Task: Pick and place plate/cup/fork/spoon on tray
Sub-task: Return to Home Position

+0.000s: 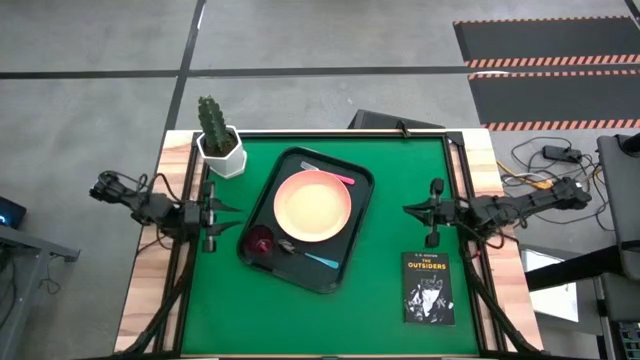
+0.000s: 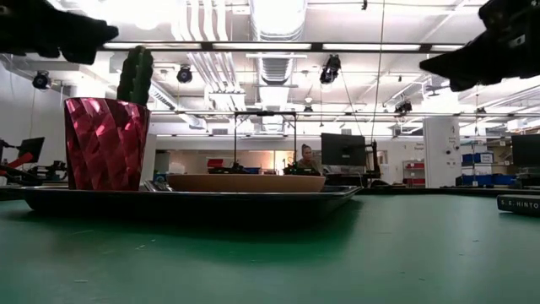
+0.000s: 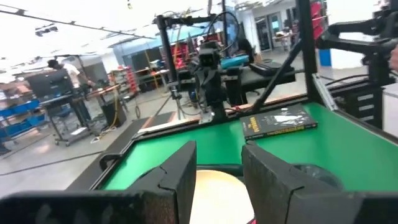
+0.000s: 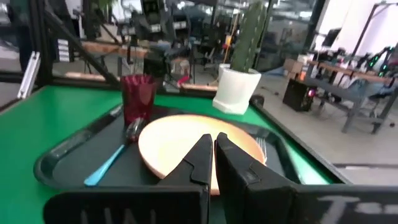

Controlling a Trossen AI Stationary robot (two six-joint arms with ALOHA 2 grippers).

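The dark tray (image 1: 345, 248) lies at the table's middle. On it rest the peach-pink plate (image 1: 312, 206), the dark red cup (image 1: 261, 240) at its near left corner, the pink-handled fork (image 1: 338, 177) along its far side and the blue-handled spoon (image 1: 318, 259) along its near side. My left gripper (image 1: 236, 217) is open and empty, just left of the tray, raised above the table. My right gripper (image 1: 407, 210) is shut and empty, right of the tray, also raised. The right wrist view shows the cup (image 4: 138, 96), plate (image 4: 186, 143), spoon (image 4: 109, 162) and fork (image 4: 261, 146).
A white pot with a cactus (image 1: 220, 148) stands at the far left corner. A black book (image 1: 428, 287) lies at the near right. Bare green mat lies between the tray and the book. People show in the room beyond the table.
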